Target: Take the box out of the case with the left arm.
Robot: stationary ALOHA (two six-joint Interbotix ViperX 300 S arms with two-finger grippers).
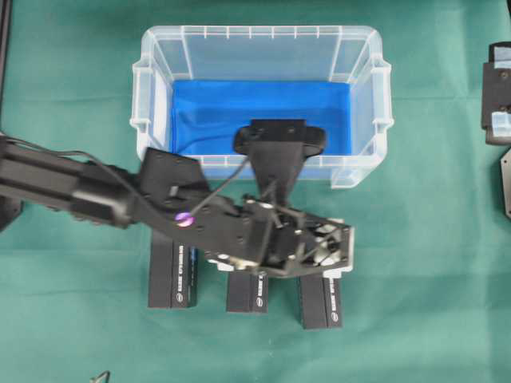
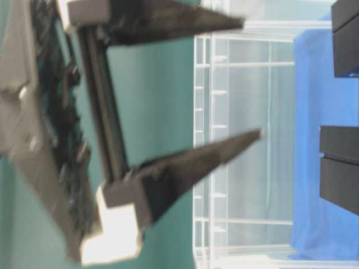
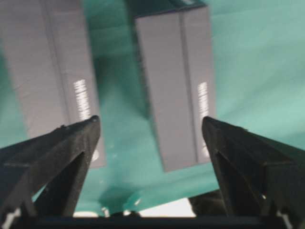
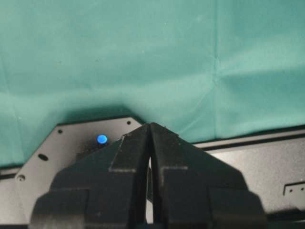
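The clear case (image 1: pixel 160 48) with its blue sheet stands at the back centre, and no box shows on the visible part of its bottom. Three black boxes lie side by side on the green cloth in front of it: left (image 1: pixel 170 279), middle (image 1: pixel 246 293), right (image 1: pixel 320 303). My left gripper (image 1: pixel 279 263) hangs over this row, pointing down. In the left wrist view the left gripper (image 3: pixel 150 119) is open and empty, with one box (image 3: pixel 176 86) below the gap and another box (image 3: pixel 47 71) behind the left finger. My right gripper (image 4: pixel 151 125) is shut on nothing.
The left arm's black camera mount (image 1: pixel 279 140) overhangs the case's front wall and hides part of the blue sheet. The right arm (image 1: pixel 497 92) with pale blue tape rests at the right edge over a black plate (image 4: pixel 66 148). Green cloth covers the table.
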